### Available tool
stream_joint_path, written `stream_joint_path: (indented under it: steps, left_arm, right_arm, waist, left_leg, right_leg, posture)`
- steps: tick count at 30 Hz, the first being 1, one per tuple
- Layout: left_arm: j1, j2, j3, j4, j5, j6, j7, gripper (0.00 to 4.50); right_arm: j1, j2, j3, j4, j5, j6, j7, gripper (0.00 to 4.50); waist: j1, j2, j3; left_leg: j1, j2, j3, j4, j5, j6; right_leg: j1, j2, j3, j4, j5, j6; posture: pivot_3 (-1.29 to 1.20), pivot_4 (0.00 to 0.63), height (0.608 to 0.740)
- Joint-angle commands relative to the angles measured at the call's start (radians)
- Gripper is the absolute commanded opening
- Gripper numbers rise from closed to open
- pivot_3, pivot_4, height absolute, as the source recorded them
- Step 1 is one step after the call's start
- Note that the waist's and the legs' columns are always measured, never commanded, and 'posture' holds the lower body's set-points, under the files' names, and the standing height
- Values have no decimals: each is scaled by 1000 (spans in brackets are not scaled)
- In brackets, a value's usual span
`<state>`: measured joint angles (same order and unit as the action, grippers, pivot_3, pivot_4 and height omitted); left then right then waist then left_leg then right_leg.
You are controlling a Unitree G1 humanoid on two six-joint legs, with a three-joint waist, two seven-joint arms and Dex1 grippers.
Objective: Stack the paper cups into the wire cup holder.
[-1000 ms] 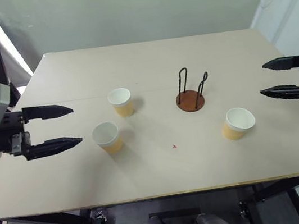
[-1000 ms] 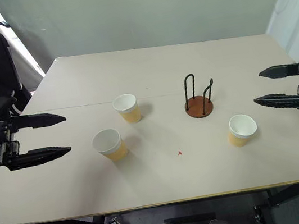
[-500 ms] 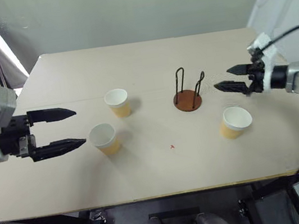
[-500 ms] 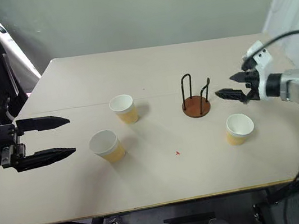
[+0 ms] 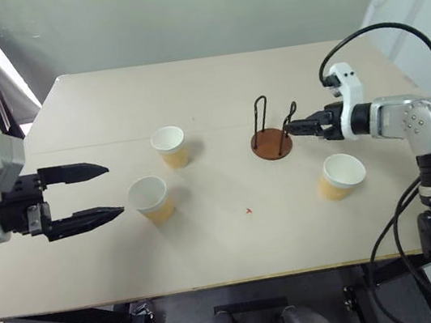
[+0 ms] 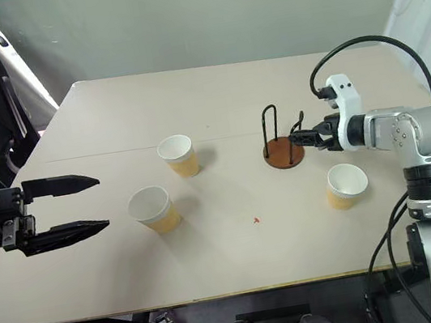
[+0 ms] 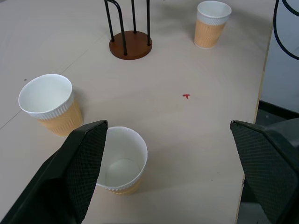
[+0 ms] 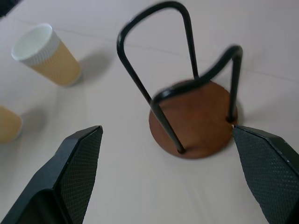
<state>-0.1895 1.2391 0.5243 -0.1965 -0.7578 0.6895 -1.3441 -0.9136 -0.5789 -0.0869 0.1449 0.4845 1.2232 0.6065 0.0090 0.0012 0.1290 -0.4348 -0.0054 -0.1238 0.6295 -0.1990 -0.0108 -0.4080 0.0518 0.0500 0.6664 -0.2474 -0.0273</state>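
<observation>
Plainly unprinted: 3 paper cups [image 5: 170, 146], wire cup holder [image 5: 272, 143].

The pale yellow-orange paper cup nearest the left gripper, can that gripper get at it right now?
Probably yes. The left gripper is open, its fingers pointing at the paper cup, which stands upright on bare table with nothing between them.

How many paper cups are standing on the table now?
3. One toward the far-left side, one nearer, in front of the left hand, and one to the right of the wire cup holder. None looks hidden.
</observation>
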Motion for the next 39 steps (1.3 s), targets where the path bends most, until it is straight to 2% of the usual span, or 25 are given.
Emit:
stream_joint_path:
  steps: [1,14,17,24,27,28,30,32,36,39]
  left_arm:
    - [-1,1,47,-28,-13,10,11,4500]
    - [37,-1,94,-58,-10,20,24,4500]
    - [42,-4,103,-63,-18,22,23,4500]
    - [21,-13,85,-58,-24,12,33,4500]
    - [12,-12,76,-54,-23,11,36,4500]
    - [9,-12,74,-52,-22,10,37,4500]
    - [7,-9,68,-45,-17,6,32,4500]
    - [2,-8,62,-40,-14,2,29,4500]
    - [-12,-8,46,-36,-16,-3,23,4500]
    - [-20,-7,38,-32,-14,-4,19,4500]
  right_arm:
    - [-34,26,-18,7,-9,-44,-27,4453]
    - [-87,145,16,100,-66,-137,-87,4453]
    - [-90,156,15,119,-73,-153,-92,3863]
    - [-83,166,21,123,-76,-160,-78,1302]
    - [-61,144,29,74,-46,-130,-29,124]
    - [-54,134,33,57,-35,-121,-8,25]
    - [23,30,107,-111,36,-117,182,25]
    - [76,-41,158,-233,89,-105,295,25]
    - [154,-124,219,-392,151,-117,424,25]
    - [183,-137,250,-445,160,-117,436,25]
  waist:
    - [0,0,0]
    - [0,0,0]
    - [0,0,0]
    - [0,0,0]
    - [0,0,0]
    - [0,0,0]
    - [3,-1,0]
    - [5,-1,-1]
    - [-3,-1,-1]
    - [-8,-1,-1]
  left_leg:
    - [0,0,0,0,0,0]
    - [-1,0,0,0,1,-1]
    - [-1,0,0,0,1,-1]
    - [-1,0,0,0,1,-2]
    - [-1,0,0,0,1,-2]
    - [-1,0,0,0,1,-2]
    - [-1,0,0,0,1,-2]
    - [-2,0,0,0,1,-2]
    - [-2,1,1,0,1,-2]
    - [0,2,2,0,2,-3]
  right_leg:
    - [0,0,0,0,0,0]
    - [-2,0,0,1,1,-2]
    - [-2,0,0,1,1,-2]
    - [-3,0,0,1,2,-3]
    - [-3,0,0,2,2,-3]
    - [-3,0,0,2,2,-3]
    - [-3,0,0,2,2,-3]
    - [-2,0,0,1,2,-2]
    - [-1,0,0,-1,2,-2]
    - [0,3,1,-1,3,-1]
  posture:
    - [0,150,740]
    - [0,150,740]
    - [0,150,740]
    - [0,150,740]
    - [0,150,740]
    - [0,150,740]
    - [0,150,740]
    - [0,150,740]
    - [0,150,740]
    - [0,150,740]
